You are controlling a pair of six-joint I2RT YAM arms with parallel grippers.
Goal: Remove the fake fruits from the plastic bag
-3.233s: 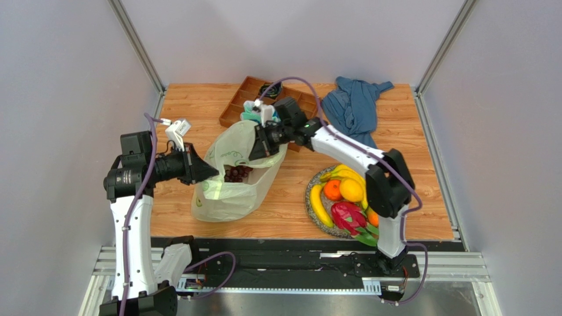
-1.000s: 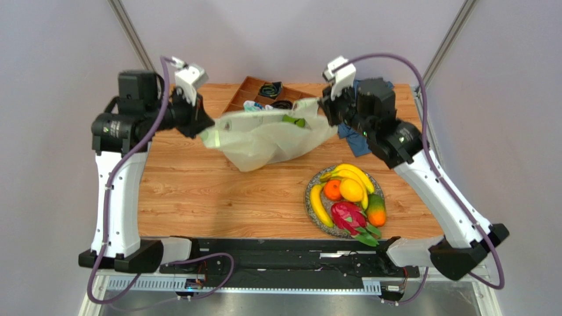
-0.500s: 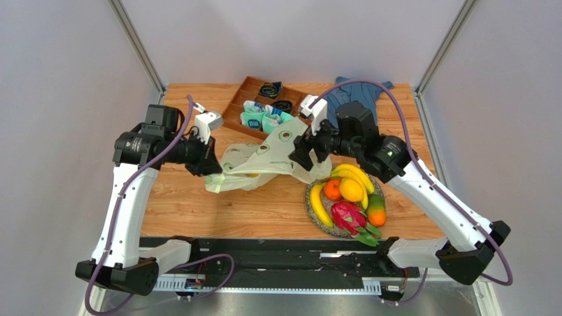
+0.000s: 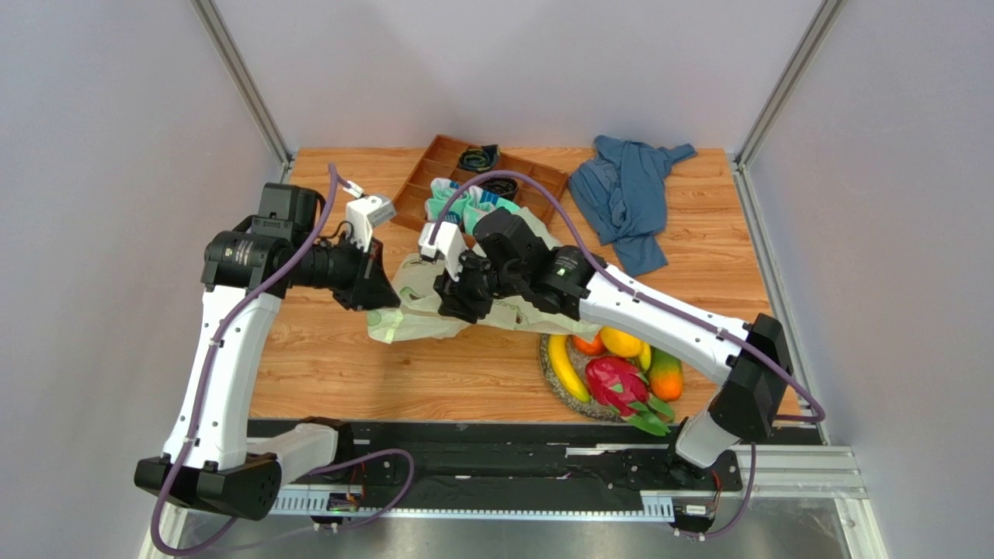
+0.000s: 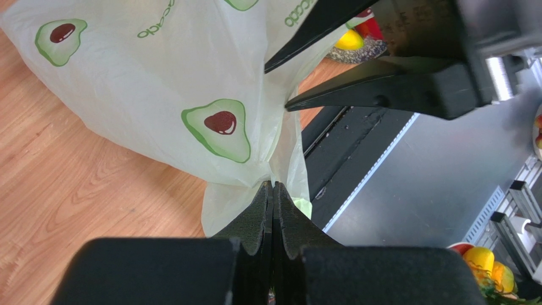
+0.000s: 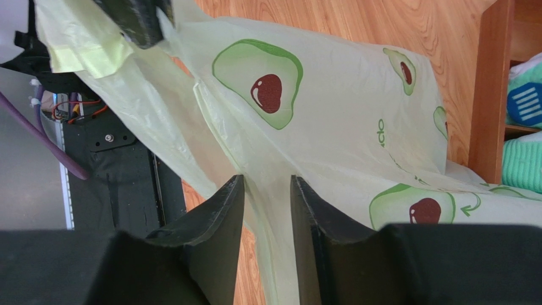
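The tabletop (image 4: pixel 350 361) carries everything but the bag's raised left end. The plastic bag (image 4: pixel 411 317) lies slack just left of its centre, between the wooden tray (image 4: pixel 438 157) at the far edge and the near edge. Its film is limp and slippery, so it will slide rather than stay put. If it is dragged towards the near edge, it could trail off the tabletop.

The plate (image 4: pixel 548 363) sits right of centre by the near edge. The fake fruits (image 4: pixel 616 382) are heaped on it, and the right arm reaches across it. A low sweep of that arm could knock a fruit off the pile. I cannot tell whether any fruit is inside the collapsed bag. If one is, a hasty lift could tip it out and let it roll.

The left pincer (image 5: pixel 273 185) is fully closed, nipping a thin fold at the bag's left end. With so little film in that hold, a sharp pull may tear it or slip it free.

The right pincer (image 6: pixel 267 181) hangs over the bag's middle, partly parted. Film runs beneath the gap, but nothing is clamped. Closing here, it might catch both layers and seal the mouth, or snatch only a wrinkle that pulls straight out.
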